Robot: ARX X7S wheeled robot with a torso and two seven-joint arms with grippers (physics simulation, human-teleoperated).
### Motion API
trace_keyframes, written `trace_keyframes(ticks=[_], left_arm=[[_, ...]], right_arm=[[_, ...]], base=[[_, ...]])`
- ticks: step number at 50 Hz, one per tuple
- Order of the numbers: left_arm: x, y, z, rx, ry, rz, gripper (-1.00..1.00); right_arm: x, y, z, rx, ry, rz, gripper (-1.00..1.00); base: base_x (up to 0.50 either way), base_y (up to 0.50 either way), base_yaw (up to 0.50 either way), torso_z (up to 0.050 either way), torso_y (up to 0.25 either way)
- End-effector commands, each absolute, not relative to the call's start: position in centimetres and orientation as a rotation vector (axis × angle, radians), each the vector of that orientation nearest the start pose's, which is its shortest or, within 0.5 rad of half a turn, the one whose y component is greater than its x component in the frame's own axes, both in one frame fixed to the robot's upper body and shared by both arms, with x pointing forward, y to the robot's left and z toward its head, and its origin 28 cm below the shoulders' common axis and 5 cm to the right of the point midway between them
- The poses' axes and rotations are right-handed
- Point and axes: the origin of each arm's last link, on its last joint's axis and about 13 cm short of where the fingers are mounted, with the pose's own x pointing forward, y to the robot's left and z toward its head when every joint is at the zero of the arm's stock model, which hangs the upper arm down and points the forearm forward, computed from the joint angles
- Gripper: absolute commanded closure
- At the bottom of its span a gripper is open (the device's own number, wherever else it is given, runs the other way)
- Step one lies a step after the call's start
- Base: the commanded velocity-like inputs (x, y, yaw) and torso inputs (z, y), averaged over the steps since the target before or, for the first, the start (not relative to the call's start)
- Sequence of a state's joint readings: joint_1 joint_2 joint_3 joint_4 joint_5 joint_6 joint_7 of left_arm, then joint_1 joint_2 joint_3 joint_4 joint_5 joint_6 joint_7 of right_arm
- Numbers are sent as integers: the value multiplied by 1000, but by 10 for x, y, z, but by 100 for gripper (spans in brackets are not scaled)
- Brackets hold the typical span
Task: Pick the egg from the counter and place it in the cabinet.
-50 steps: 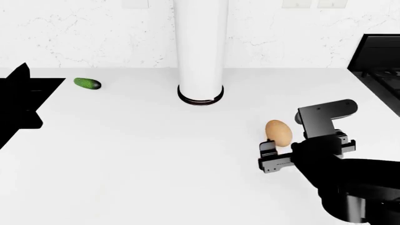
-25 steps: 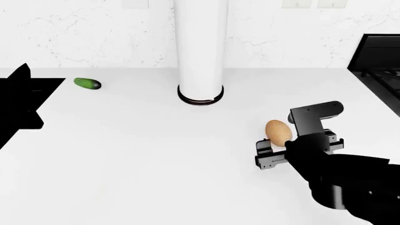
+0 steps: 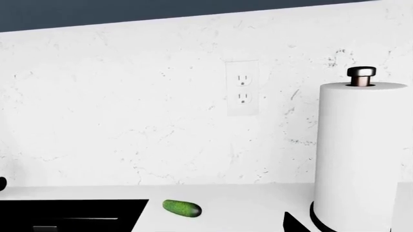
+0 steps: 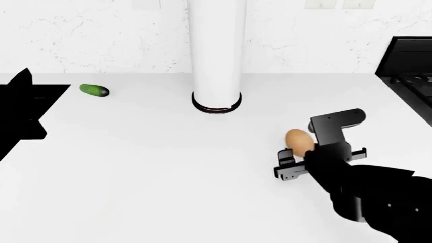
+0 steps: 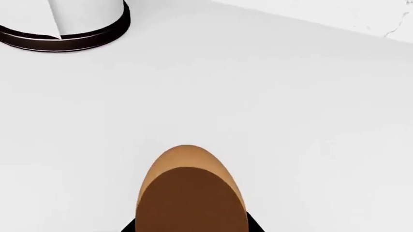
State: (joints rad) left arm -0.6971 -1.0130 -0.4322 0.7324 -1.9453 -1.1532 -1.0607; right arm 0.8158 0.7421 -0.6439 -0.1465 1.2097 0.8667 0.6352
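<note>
Egg (image 4: 298, 141): on counter (image 4: 148, 167), toward its right edge, not lifted. Right gripper (image 4: 302, 158): fingers spread around egg, unclenched. Left gripper: at left edge of view. Remaining: grasp, lift, carry to cabinet.

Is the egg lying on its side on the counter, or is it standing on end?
Cannot tell: the right gripper hides the base of the egg in both views. No finger visibly grips it.

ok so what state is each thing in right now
egg: lying on the counter, not lifted, right hand around it
right hand: down at the egg, open or shut not clear
cucumber: lying on its side, untouched, far from the egg
paper towel roll: upright on its holder
left hand: at the left edge of the view
</note>
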Motion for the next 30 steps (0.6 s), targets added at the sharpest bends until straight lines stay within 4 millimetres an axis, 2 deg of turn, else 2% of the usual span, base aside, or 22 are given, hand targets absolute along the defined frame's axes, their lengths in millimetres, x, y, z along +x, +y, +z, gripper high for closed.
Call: trace_keyframes(ticks=[1,5,17,26,30], left_arm=[[143,302,299,64,-118,79,-100],[143,302,299,61,-119,82,-100],[143,303,301,59,-126,85,-100],[143,303,303,58,-133,83,-100],[143,303,303,57,-135,84,-100]], right_arm=[[271,-146,165,-194,439,112,100],[259,-146,186,-205,369,113,100],[197,-141,260,-242,126,100,100],[163,-130,299,-264,-61,124,100],[154,-125,313,-268,-141,142,100]], base=[[0,0,0,0,0],[0,0,0,0,0],[0,0,0,0,0],[0,0,0,0,0],[0,0,0,0,0]])
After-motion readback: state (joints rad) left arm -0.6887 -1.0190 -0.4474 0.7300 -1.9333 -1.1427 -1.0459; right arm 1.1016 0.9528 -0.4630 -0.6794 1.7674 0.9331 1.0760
